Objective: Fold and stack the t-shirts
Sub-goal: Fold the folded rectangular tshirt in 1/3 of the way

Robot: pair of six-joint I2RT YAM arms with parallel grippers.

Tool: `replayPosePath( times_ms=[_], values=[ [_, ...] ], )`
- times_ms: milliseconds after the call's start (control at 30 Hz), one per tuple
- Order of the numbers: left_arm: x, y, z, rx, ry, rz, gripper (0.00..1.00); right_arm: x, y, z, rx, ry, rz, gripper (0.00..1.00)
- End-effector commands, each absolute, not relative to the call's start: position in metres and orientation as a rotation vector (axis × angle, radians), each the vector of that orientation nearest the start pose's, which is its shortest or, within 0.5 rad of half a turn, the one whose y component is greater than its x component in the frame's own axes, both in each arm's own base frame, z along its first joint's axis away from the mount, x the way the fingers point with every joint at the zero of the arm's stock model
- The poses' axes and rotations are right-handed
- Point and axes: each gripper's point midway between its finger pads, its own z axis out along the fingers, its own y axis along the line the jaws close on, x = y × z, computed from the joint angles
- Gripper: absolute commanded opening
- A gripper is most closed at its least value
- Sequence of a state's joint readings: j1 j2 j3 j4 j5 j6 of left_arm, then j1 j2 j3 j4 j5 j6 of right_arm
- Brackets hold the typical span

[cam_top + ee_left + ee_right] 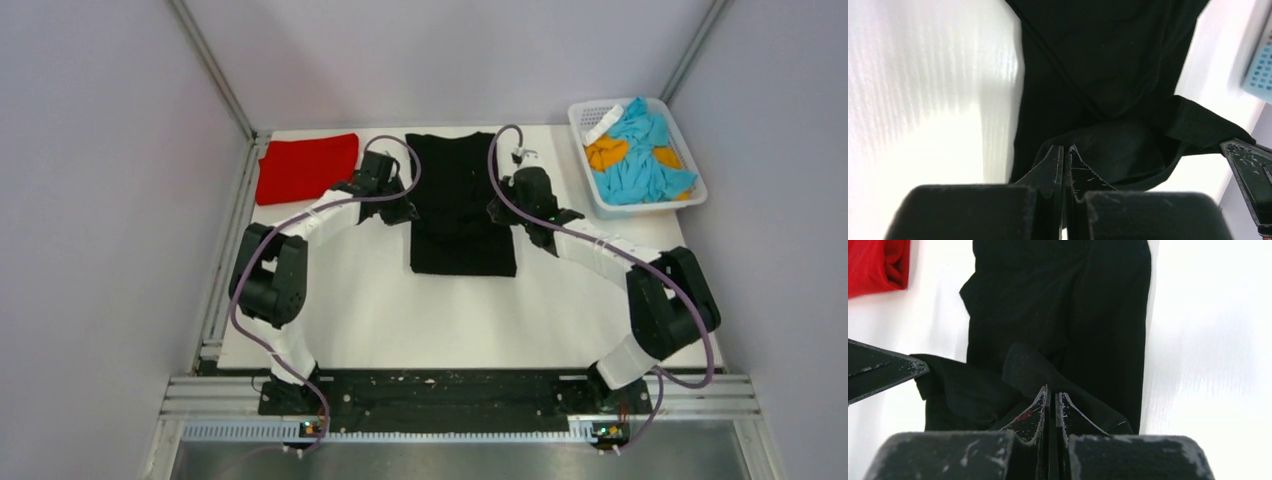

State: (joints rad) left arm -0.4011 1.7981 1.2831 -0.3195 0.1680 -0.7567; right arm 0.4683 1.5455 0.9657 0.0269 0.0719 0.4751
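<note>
Done so far: the red t-shirt (306,167) looks folded already, parked in the far-left corner of the table (400,310).
In progress: the black t-shirt (462,215) lies as a long strip from the middle of the far edge toward the centre. Its sides look tucked in, but it's not yet folded short.
Left gripper (1064,155): fingers pressed together at the shirt's left edge. Black cloth bunches up to the tips, so I'd call it pinched.
Right gripper (1052,397): same deal on the shirt's right edge, closed with a fold of black cloth rising into it.
Still to do: by my read, you fold the strip across its length, then stack it with the red one.
Open room: the near half of the table is bare white, so you've got space to pull cloth toward the near edge.
Watch out: the white basket (650,205) of blue and orange cloth sits in the far-right corner, near your right arm. The red shirt is just beside your left arm.
</note>
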Motion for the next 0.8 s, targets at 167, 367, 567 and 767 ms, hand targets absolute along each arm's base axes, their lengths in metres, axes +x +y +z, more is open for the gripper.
replayPosePath(
  times_ms=[167, 367, 567, 767],
  values=[
    [0.446, -0.232, 0.094, -0.341, 2.486, -0.802, 0.17, 0.459, 0.205, 0.128, 0.05, 2.065, 0.561, 0.0],
    [0.444, -0.229, 0.11, -0.281, 2.47, -0.807, 0.99, 0.468, 0.208, 0.13, 0.024, 2.088, 0.606, 0.58],
    [0.403, -0.201, 0.121, -0.35, 2.412, -0.726, 0.99, 0.421, 0.213, 0.128, -0.03, 2.126, 0.698, 0.83],
    [0.339, -0.2, 0.097, -0.338, 2.461, -0.769, 0.99, 0.365, 0.263, 0.115, -0.311, 2.144, 0.841, 0.83]
  ],
)
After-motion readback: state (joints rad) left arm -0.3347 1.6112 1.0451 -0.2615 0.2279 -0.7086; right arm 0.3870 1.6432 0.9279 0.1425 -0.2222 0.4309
